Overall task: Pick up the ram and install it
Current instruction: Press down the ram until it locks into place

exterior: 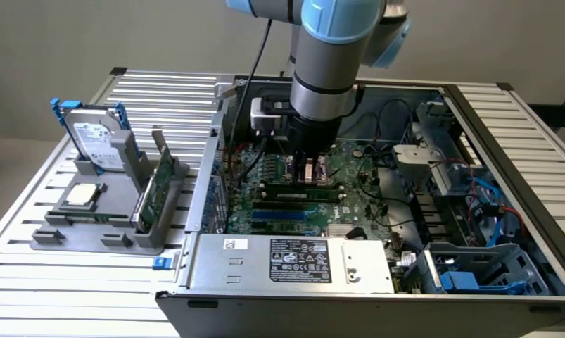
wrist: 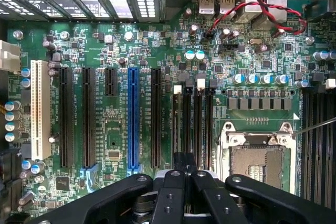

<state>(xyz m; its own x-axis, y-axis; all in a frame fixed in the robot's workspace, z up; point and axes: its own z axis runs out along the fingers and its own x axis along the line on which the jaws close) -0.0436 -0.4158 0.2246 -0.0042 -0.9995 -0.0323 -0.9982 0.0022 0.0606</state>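
Observation:
The ram (exterior: pixel 303 188), a long narrow green stick with black chips, lies along the memory slots on the motherboard inside the open computer case. My gripper (exterior: pixel 314 172) points straight down at its middle, with the fingertips at the stick's top edge. In the wrist view my gripper (wrist: pixel 184 163) is shut, its black fingers pressed together over the row of memory slots (wrist: pixel 193 124). The fingers do not pinch the stick; whether they touch it cannot be told.
The CPU socket (wrist: pixel 260 161) sits beside the slots, and red and black cables (wrist: pixel 247 9) run nearby. A power supply (exterior: pixel 292 260) fills the case's near side. On the exterior view's left, a grey tray (exterior: pixel 76 241) holds a hard drive (exterior: pixel 96 141), a chip (exterior: pixel 80 196) and an expansion card (exterior: pixel 160 186).

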